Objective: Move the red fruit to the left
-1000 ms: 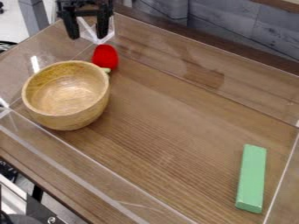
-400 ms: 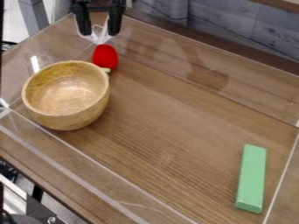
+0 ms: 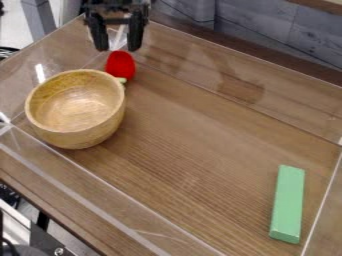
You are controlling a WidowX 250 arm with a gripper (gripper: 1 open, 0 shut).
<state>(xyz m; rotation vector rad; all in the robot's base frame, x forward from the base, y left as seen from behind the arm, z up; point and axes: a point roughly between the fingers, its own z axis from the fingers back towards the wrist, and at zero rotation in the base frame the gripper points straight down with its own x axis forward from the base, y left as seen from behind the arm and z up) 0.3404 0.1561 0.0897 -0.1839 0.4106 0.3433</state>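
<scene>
- Bowl (image 3: 76, 108) sits at the frame's left — fruit (image 3: 120, 65) touching its upper-right rim.
- Tool (image 3: 116, 40) hangs just above the fruit.
- Block (image 3: 287, 204) lies lower right on the desk (image 3: 201, 130).

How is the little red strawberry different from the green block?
The red fruit is round and bright red, while the green block is long, flat and green. The red fruit is small; the green block is longer. The red fruit sits at the far side right beside the wooden bowl, below the open gripper; the green block lies alone near the front right corner. Both rest on the wooden table.
</scene>
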